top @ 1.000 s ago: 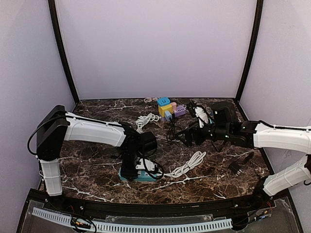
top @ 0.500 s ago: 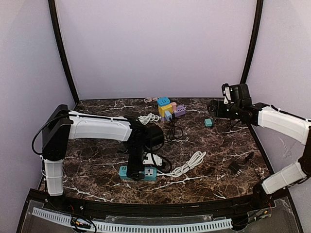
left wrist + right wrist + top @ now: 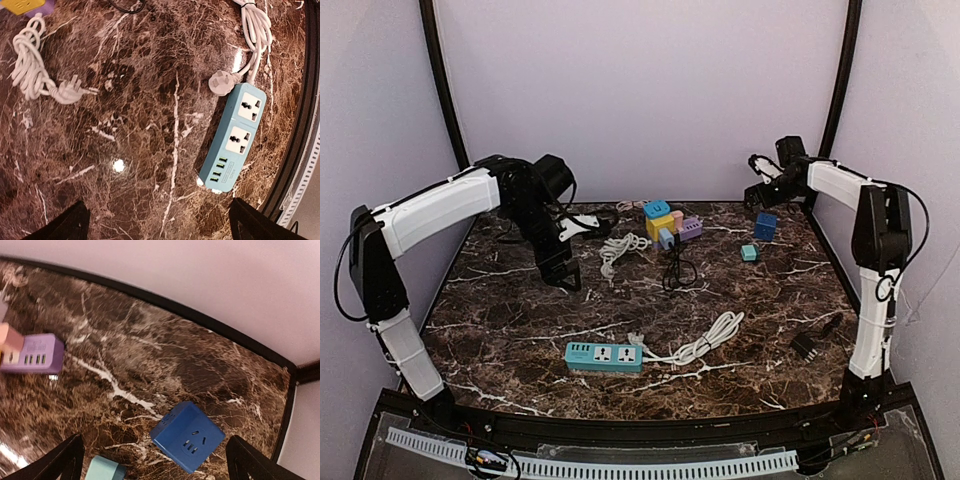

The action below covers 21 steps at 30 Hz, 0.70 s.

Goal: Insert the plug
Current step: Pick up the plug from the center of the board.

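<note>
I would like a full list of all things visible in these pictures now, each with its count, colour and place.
power strip: 1, teal, near centre, sockets empty
plug: 1, white, lying at the strip's end
cable bundle: 1, white, right of the strip
coiled cord: 1, white, back, left of centre
loose cord: 1, black, back centre
adapter cluster: 1 group, blue, yellow, pink and purple, back centre
cube socket: 1, blue, back right
small adapter: 1, teal, in front of the cube
black plug: 1, black, near right
table: 1, dark marble
left hand: 1, black, above back left, open, empty
right hand: 1, black, above back right, open, empty
</note>
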Tool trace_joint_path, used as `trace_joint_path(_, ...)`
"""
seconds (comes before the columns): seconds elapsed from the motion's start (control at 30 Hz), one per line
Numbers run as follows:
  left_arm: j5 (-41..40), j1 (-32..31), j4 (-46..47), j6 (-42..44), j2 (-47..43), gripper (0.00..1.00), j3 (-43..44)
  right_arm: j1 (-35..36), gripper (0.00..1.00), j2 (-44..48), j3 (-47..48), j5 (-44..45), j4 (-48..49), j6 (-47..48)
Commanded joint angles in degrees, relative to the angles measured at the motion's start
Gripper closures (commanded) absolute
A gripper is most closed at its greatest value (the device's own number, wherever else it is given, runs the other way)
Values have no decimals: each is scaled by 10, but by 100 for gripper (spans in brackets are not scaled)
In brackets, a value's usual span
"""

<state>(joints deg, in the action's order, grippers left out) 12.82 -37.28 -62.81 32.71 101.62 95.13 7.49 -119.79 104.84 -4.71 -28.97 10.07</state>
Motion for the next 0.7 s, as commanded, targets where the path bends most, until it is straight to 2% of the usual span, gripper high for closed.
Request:
trace_joint_path(0.0, 39, 39, -13, 11, -41, 1, -45, -14, 1, -42, 66, -78, -127, 236)
trace_joint_path(0.2, 43, 62, -10, 17, -32, 1, -71, -39, 1, -127, 150, -81, -157, 302)
trace_joint_path(0.5, 18, 63, -14, 18, 4, 1, -53, -45, 2, -190, 166, -61, -156, 331)
trace_joint_path(0.57, 15, 63, -14, 18, 6, 1, -53, -46, 8, -189, 165, -61, -157, 330)
trace_joint_path(0.67, 11, 63, -12, 15, 7, 1, -51, -46, 23, -177, 162, -71, -154, 321)
